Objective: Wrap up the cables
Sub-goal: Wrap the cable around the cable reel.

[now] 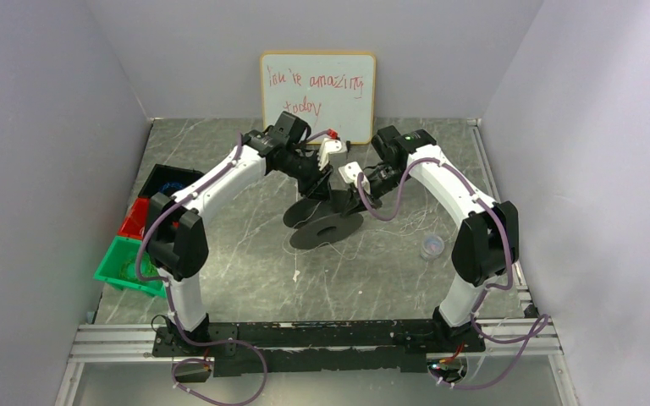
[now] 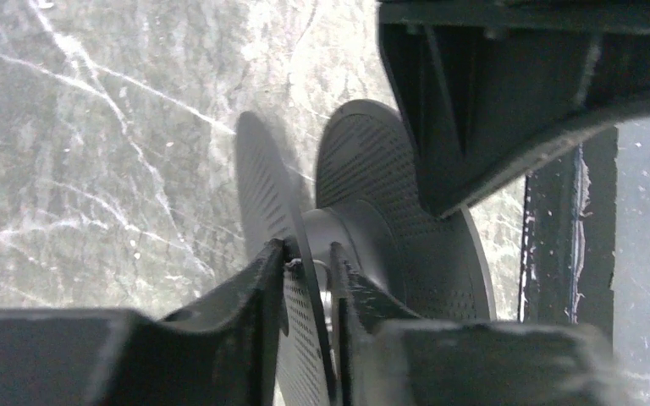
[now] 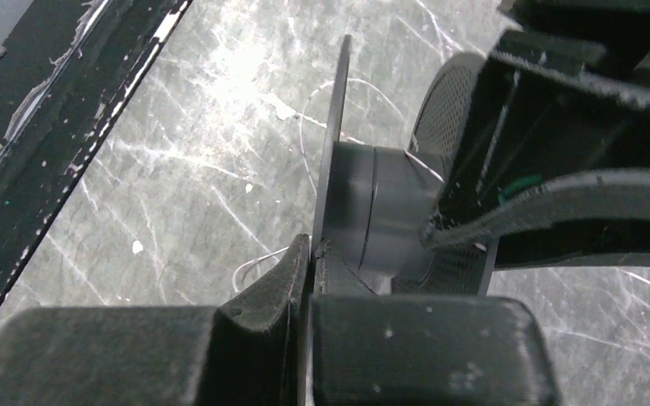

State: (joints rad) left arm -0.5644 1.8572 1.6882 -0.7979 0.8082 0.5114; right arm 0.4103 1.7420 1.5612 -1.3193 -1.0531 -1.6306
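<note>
Here the cables (image 3: 254,260) show as hair-thin, whitish, limp threads, lying in loose loops on the marbled table (image 3: 178,169) just beside and behind the black spool (image 3: 372,211). The left gripper (image 2: 307,254) is still closing on one spool flange. The right gripper (image 3: 309,249) pinches the other flange.

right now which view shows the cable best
Right wrist: the cable lies in pale loops on the table behind the spool, close enough to trace. Top external shows only faint strands on the table near the spool. Left wrist shows no cable that I can make out.
</note>
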